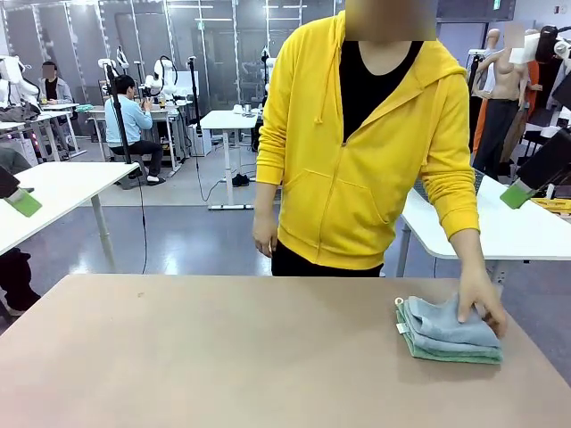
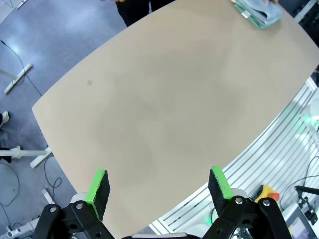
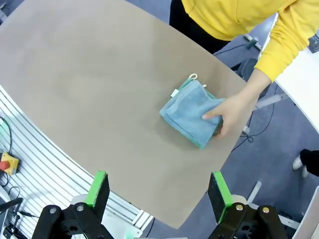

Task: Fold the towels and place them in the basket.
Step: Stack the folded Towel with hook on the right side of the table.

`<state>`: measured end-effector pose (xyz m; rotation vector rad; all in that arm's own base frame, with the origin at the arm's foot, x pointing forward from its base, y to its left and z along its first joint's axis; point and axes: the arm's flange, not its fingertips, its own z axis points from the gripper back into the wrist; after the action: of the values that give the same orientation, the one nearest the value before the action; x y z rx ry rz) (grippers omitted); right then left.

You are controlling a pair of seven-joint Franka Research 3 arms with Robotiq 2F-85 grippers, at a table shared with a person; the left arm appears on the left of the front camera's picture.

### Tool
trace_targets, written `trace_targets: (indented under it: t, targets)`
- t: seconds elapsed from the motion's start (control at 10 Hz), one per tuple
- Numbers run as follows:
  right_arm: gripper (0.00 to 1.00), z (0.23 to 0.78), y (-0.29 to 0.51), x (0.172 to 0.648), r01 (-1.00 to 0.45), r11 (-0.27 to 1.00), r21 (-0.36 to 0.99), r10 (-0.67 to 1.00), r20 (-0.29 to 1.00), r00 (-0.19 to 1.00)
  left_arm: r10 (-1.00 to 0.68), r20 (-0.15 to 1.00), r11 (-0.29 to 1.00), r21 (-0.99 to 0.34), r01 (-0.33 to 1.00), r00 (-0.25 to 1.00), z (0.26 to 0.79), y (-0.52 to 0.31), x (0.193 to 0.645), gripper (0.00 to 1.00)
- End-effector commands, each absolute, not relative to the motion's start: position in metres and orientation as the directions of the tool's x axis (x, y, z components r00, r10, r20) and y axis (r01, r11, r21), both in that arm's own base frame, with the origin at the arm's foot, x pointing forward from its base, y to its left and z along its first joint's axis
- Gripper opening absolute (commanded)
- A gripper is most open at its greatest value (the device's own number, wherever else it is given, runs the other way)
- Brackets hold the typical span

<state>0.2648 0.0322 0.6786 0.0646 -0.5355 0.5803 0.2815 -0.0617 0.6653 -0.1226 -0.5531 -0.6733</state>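
Two folded towels lie stacked at the table's right side, the pale blue-grey towel (image 1: 451, 323) (image 3: 189, 113) on top of the mint green towel (image 1: 446, 353). The stack also appears far off in the left wrist view (image 2: 259, 14). The person's hand (image 1: 480, 305) (image 3: 233, 112) rests on the stack. My left gripper (image 2: 158, 183) hangs open high above the table's left part, with nothing between its fingers. My right gripper (image 3: 158, 185) is open too, well above and short of the towels. In the front view the left gripper (image 1: 22, 203) and right gripper (image 1: 517, 193) sit raised at the picture's edges. The basket is partly in view on a white table behind the person's arm.
The tan table (image 1: 223, 357) is bare apart from the towel stack. A person in a yellow hoodie (image 1: 357, 143) stands at its far side. The table's near edge borders a ribbed metal frame (image 3: 45, 169). White tables (image 1: 62, 192) stand beyond.
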Motion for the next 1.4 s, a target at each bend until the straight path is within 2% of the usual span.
trace_targets:
  t: [0.0, 0.2, 0.5, 0.6, 1.3]
  targets:
    - [1.00, 0.681, 0.033, 0.262, -0.503, 0.860, -0.079, 0.476, 0.480, 0.737, -0.563, 0.537, 0.782, 0.098, 0.616, 0.629, 0.661, -0.059, 0.275, 1.00]
    - [1.00, 0.685, 0.037, 0.261, -0.526, 0.850, -0.013, 0.490, 0.386, 0.782, -0.565, 0.561, 0.779, 0.123, 0.615, 0.605, 0.656, -0.056, 0.271, 1.00]
    - [1.00, 0.682, 0.043, 0.265, -0.518, 0.855, 0.000, 0.484, 0.357, 0.799, -0.534, 0.572, 0.792, 0.081, 0.605, 0.622, 0.649, -0.052, 0.267, 1.00]
    - [1.00, 0.678, 0.036, 0.259, -0.547, 0.837, -0.032, 0.514, 0.391, 0.764, -0.549, 0.552, 0.785, 0.083, 0.614, 0.627, 0.659, -0.057, 0.270, 1.00]
    - [1.00, 0.678, 0.036, 0.259, -0.547, 0.837, -0.032, 0.514, 0.391, 0.764, -0.549, 0.552, 0.785, 0.083, 0.614, 0.627, 0.659, -0.057, 0.270, 1.00]
